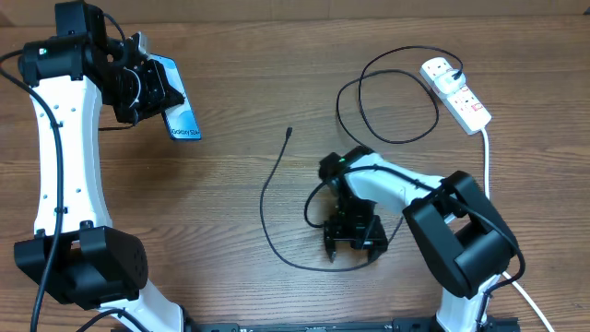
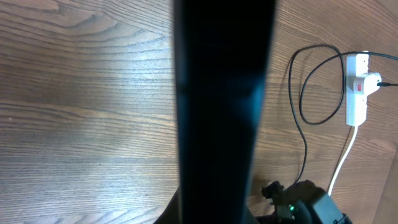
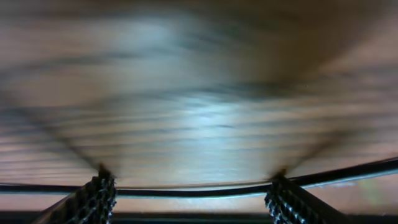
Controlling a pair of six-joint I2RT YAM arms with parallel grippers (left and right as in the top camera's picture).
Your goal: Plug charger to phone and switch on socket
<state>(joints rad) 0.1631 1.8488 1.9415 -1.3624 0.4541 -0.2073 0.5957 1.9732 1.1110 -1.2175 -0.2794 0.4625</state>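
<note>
Wood-grain counter, even light. Over its far-left part the left tool pinches the phone, held raised and tilted. Near the front-centre edge the right tool sits low with its fingers spread. The charger cable runs crosswise between them, not yet gripped. From there the cable curves to the connector tip, which lies free mid-counter, far-left of the right tool and toward the phone. The other end reaches the socket at the far-right corner. Judgement: right arm is nearer; close on the cable, then carry the tip to the phone.
</note>
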